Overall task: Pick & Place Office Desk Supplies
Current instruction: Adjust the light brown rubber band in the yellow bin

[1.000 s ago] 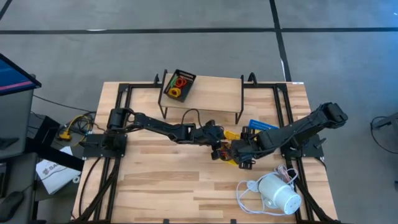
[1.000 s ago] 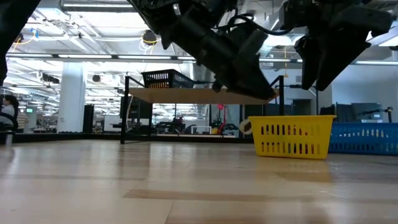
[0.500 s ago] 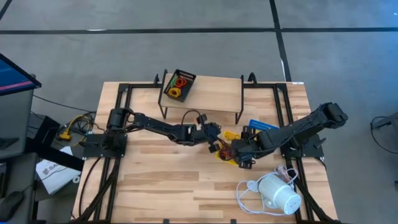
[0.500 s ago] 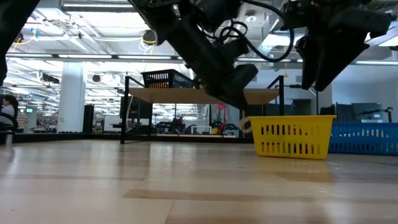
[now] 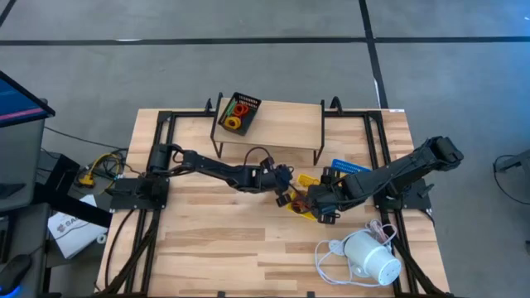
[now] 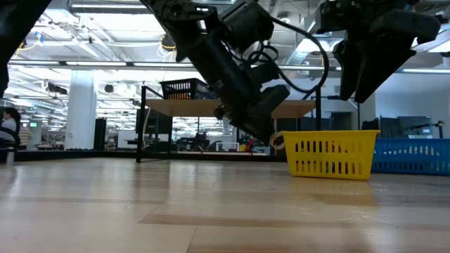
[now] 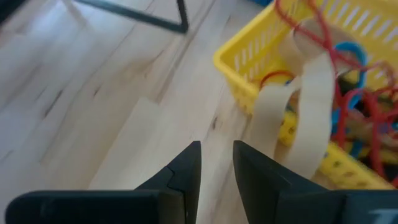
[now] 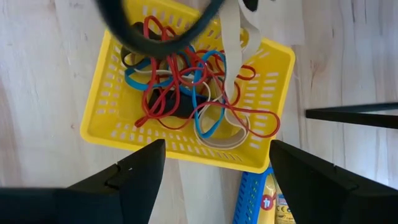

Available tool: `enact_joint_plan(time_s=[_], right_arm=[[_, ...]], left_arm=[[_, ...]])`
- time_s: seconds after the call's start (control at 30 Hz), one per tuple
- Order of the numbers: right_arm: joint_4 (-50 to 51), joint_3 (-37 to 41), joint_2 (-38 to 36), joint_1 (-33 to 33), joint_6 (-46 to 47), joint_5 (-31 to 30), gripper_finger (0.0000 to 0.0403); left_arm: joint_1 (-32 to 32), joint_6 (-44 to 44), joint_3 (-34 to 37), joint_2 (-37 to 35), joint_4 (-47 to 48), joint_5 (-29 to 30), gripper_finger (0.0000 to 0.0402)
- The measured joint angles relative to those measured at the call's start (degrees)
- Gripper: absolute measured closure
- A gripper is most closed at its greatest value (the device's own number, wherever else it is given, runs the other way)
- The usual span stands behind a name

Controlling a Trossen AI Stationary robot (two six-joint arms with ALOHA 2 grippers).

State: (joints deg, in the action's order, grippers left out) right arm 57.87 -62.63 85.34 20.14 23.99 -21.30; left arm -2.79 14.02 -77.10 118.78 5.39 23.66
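Rubber bands (image 8: pixel 186 99), red, blue and white, lay tangled in the yellow tray (image 8: pixel 112 134). Right tool (image 8: pixel 211 180) hovered directly above it, fingers spread wide. Left tool (image 7: pixel 216 163), fingers nearly together and empty, stood beside the tray's rim, farther off.

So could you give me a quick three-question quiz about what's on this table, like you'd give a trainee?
1. True or false: the yellow tray holds tangled rubber bands.
2. Which tray sits on the raised wooden shelf? A) yellow B) blue C) black mesh
3. Fill in: the white cylindrical device lies on the table nearest the ___ arm's base.

For orientation: the left gripper has its fingers nearly together, holding nothing; the right gripper hangs open above the yellow tray.

Key: 1 true; 2 C, the black mesh tray; 3 right.
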Motion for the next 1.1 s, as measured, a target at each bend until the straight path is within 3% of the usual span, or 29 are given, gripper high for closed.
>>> enact_joint_plan(time_s=[0.37, 0.8, 1.03, 1.1], right_arm=[[0.0, 0.0, 0.0, 0.0, 0.0, 0.0, 0.0117], [-0.3, 0.0, 0.0, 0.0, -0.6, 0.0, 0.0117], [-0.7, 0.0, 0.0, 0.0, -0.6, -1.2, 0.0117], [-0.7, 0.0, 0.0, 0.0, -0.6, -1.3, 0.0117]], left_arm=[[-0.8, 0.0, 0.0, 0.3, -2.9, -8.2, 0.0314], [-2.3, -0.6, 0.0, -0.1, -7.8, -9.1, 0.0314], [-2.7, -1.8, -0.1, -1.8, -11.9, -12.9, 0.0314], [-2.9, -1.8, -0.1, -1.9, -11.1, -10.5, 0.0314]])
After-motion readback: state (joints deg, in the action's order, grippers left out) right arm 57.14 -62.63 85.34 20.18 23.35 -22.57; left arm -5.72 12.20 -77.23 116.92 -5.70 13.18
